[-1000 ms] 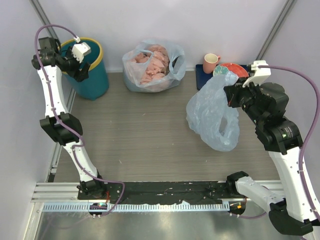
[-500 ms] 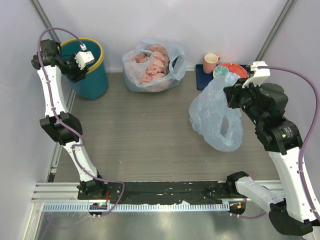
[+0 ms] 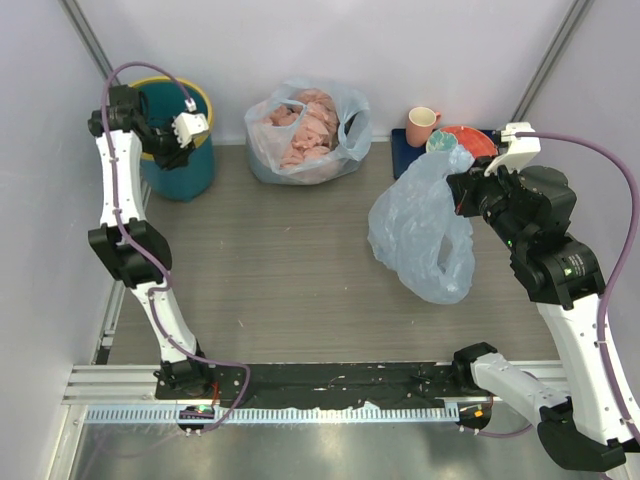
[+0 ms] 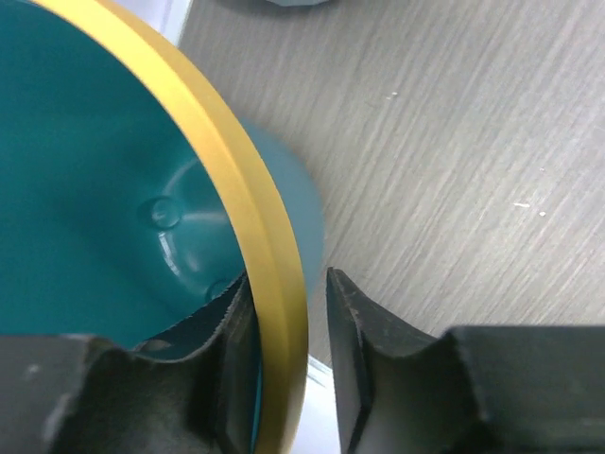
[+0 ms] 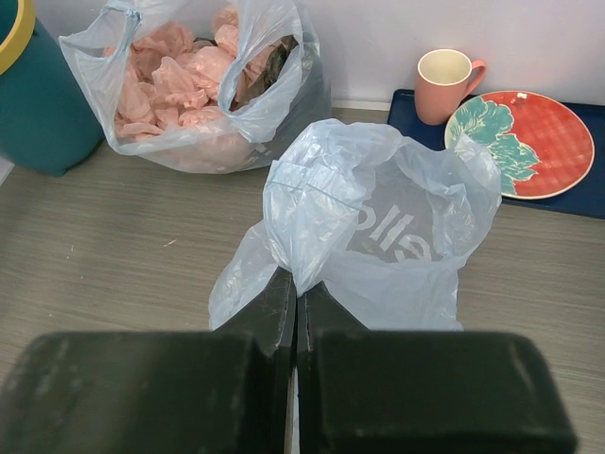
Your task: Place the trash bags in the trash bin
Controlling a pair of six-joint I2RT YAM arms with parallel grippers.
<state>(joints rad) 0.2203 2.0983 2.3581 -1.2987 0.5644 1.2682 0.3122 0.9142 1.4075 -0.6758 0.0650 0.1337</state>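
Note:
The trash bin (image 3: 190,170), teal with a yellow rim, stands at the back left. My left gripper (image 3: 180,140) sits at its front rim. In the left wrist view the gripper (image 4: 288,284) straddles the yellow rim (image 4: 255,227), one finger inside the bin and one outside, closing on it. My right gripper (image 3: 462,190) is shut on a bunched fold of the light-blue trash bag (image 3: 425,235), which hangs from it with its bottom free in the air at the right. The right wrist view shows the bag (image 5: 378,236) pinched at the fingertips of that gripper (image 5: 296,288). The bin (image 5: 38,113) shows far left there.
A clear whitish bag of pink lumps (image 3: 305,130) sits at the back middle, between bin and blue bag. A pink mug (image 3: 421,125) and a red plate (image 3: 470,138) rest on a dark blue mat (image 3: 402,155) at the back right. Walls close in on the left, back and right.
My left arm has swung right with its gripper on the bin's rim, and the bin has shifted slightly right. The blue bag has swayed a little left; the right gripper stays put.

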